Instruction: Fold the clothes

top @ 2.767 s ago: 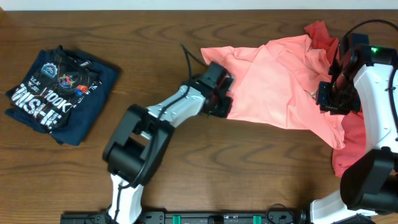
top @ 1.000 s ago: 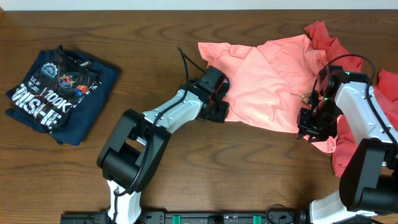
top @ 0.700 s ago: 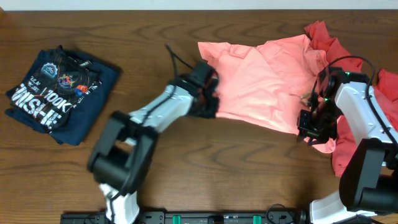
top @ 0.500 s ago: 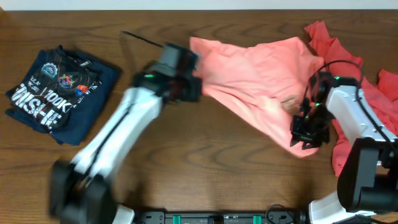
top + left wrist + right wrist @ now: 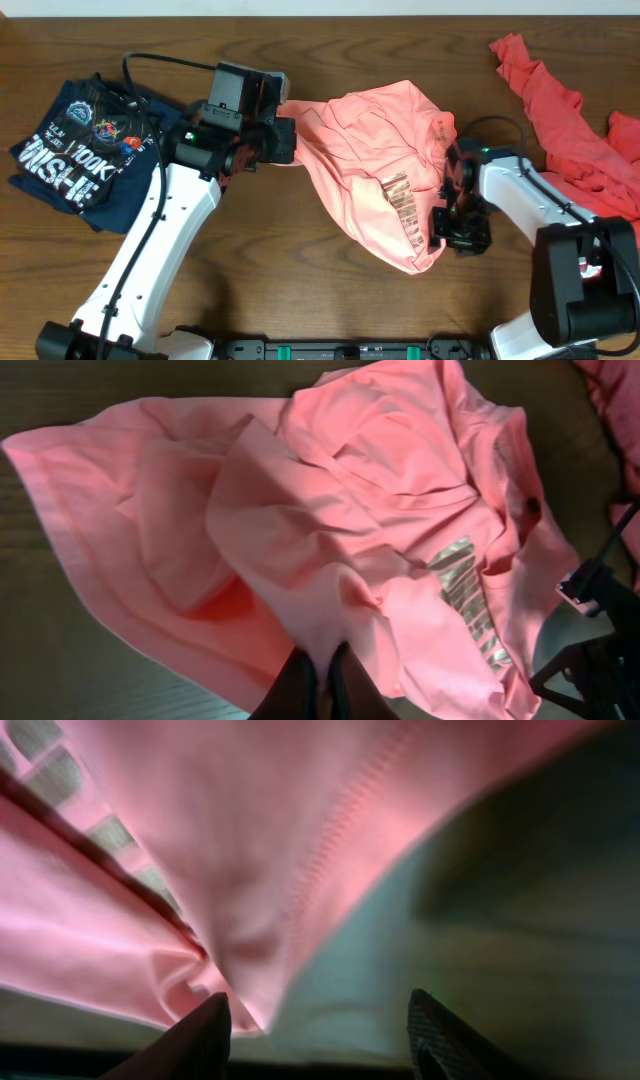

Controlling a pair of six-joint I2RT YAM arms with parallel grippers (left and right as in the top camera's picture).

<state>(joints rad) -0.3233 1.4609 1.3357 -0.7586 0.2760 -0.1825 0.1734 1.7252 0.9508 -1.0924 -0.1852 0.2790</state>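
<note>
My left gripper (image 5: 288, 140) is at about 10 o'clock from the middle of the table (image 5: 300, 290). Its fingers (image 5: 296, 682) are pressed together on a fold of the salmon-pink T-shirt (image 5: 365, 160), and through my left wrist camera I see the cloth pinched between them and running away from me in loose ridges. The shirt lies bunched across the centre of the table. One edge is drawn out toward 9 o'clock, where I hold it, and the rest sags in a rumpled lobe toward 5 o'clock. Its bronze block lettering (image 5: 400, 203) faces up on the lower part of that lobe, running on a slant. My right gripper (image 5: 445, 218) is at about 4 o'clock, right against the lobe's 3 o'clock edge and just beside the lettering. In my right wrist view its two fingers (image 5: 205, 1035) stand well apart with bare wood showing between them. A hemmed edge of pink cloth drops down beside the left one, but I see nothing clamped there, so that hand is spread open. A coral-red shirt (image 5: 560, 110) lies crumpled at 2 o'clock, well apart from the pink one. A folded navy stack with white print (image 5: 85, 150) rests at 9 o'clock, near my left arm (image 5: 150, 250).
</note>
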